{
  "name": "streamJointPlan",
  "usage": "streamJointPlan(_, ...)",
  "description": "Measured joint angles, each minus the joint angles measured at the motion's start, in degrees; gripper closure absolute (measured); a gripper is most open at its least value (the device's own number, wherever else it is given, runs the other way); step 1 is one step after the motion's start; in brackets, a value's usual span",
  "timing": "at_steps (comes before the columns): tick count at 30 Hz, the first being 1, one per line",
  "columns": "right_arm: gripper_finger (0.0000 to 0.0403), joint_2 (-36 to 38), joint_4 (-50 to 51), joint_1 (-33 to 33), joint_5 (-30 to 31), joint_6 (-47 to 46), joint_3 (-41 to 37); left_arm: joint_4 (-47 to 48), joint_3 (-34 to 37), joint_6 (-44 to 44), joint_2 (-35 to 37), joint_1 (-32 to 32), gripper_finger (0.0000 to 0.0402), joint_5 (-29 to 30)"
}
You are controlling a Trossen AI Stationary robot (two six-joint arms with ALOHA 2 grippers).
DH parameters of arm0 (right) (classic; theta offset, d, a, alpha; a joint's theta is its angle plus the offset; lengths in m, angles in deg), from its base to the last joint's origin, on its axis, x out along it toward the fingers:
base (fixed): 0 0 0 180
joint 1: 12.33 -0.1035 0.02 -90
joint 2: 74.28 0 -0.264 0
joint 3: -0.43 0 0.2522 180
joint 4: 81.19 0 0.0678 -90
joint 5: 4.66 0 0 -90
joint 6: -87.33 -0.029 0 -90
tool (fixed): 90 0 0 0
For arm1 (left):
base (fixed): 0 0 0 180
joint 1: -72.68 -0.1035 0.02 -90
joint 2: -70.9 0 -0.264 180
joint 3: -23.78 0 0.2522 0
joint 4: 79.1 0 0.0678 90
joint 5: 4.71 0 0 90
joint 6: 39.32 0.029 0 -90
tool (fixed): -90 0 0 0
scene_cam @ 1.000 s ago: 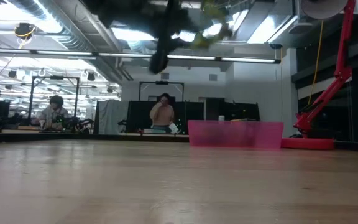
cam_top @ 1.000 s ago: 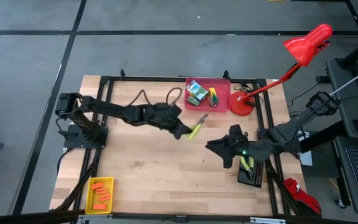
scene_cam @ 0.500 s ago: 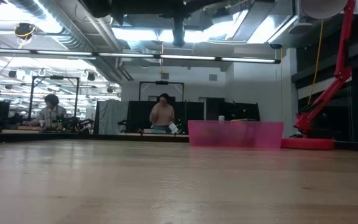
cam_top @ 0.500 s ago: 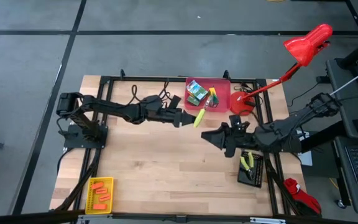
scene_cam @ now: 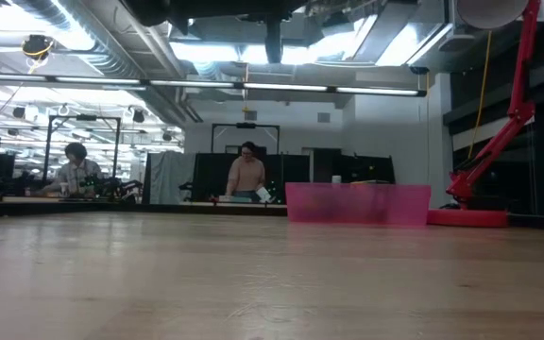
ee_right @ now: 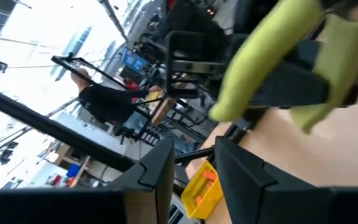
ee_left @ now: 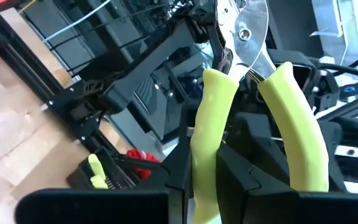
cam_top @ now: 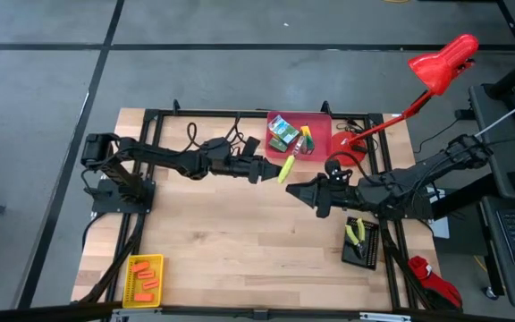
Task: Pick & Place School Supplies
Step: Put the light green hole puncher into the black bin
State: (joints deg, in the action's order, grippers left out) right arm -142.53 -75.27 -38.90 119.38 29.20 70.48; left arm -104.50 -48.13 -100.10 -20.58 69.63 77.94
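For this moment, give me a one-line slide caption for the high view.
Left gripper holds pliers aloft beside the red bin; right gripper faces it.

1. The left hand (cam_top: 274, 170), closed on the pliers (cam_top: 286, 167) by their yellow-green handles, now sits farther toward the far side of the worktop than a second ago, just beside the near left corner of the red bin (cam_top: 322, 150).
2. The right hand (cam_top: 295, 191) has left its spot above the black bin (cam_top: 370, 253) and now reaches left, its tip close under the held pliers.
3. In the low view, the pliers no longer show overhead.
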Motion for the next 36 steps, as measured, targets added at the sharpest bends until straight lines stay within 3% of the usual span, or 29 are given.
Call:
streamJointPlan(13,0.0284,0.0,2.75,1.66,2.89,-1.25,0.01,0.11,0.0,-0.57,0.0,1.72,0.0364,0.39)
streamJointPlan(30,0.0286,-1.81,-2.2,6.24,-4.78,3.48,-0.02,0.53,-0.04,-0.54,0.04,2.97,0.0364,2.99)
streamJointPlan(36,0.0339,-2.29,-2.92,6.11,-5.34,3.7,-0.02,0.29,-0.11,0.44,0.04,2.56,0.0364,2.69)
